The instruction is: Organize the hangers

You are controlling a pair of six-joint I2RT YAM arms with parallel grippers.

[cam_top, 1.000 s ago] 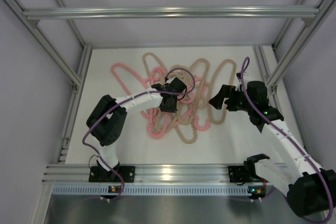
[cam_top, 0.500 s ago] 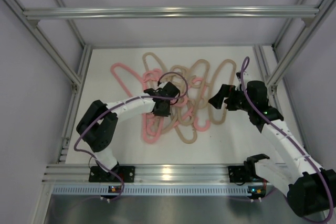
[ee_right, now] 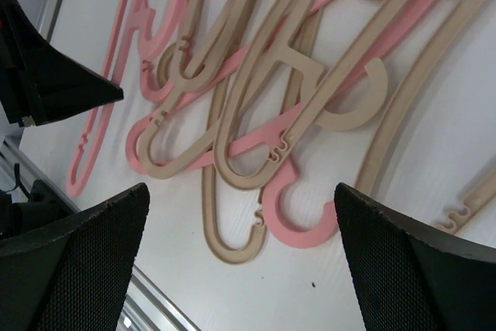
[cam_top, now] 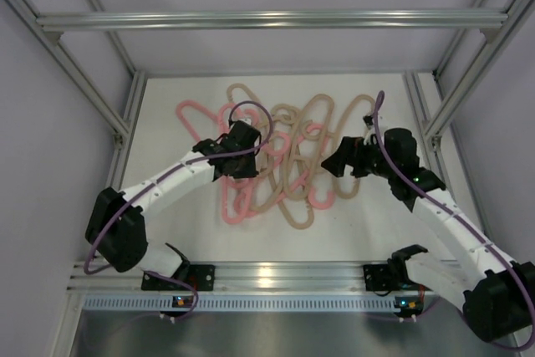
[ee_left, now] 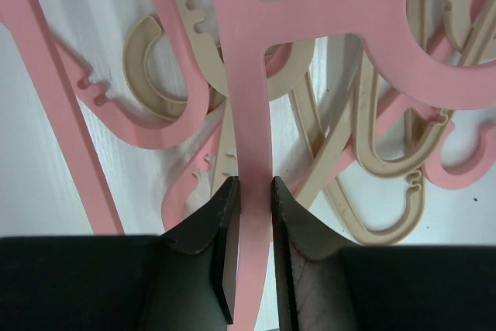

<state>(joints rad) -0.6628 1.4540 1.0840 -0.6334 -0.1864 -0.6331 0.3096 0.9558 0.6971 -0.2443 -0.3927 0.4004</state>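
Observation:
Several pink and beige hangers (cam_top: pixel 288 160) lie tangled on the white table. My left gripper (cam_top: pixel 235 159) is shut on the straight bar of a pink hanger (ee_left: pixel 252 114) at the pile's left side. That pink hanger (cam_top: pixel 236 202) stretches down to the lower left. My right gripper (cam_top: pixel 341 163) is open and empty, hovering over the pile's right side. Between its fingers the right wrist view shows a pink hook (ee_right: pixel 298 218) and a beige loop (ee_right: pixel 229 230) on the table.
A silver metal bar (cam_top: pixel 267 19) spans the frame across the top. Aluminium posts (cam_top: pixel 125 114) stand at the table's left and right sides. A rail (cam_top: pixel 267 277) runs along the near edge.
My left gripper has moved left and up, lifting the pink hanger. My right gripper has shifted a little left.

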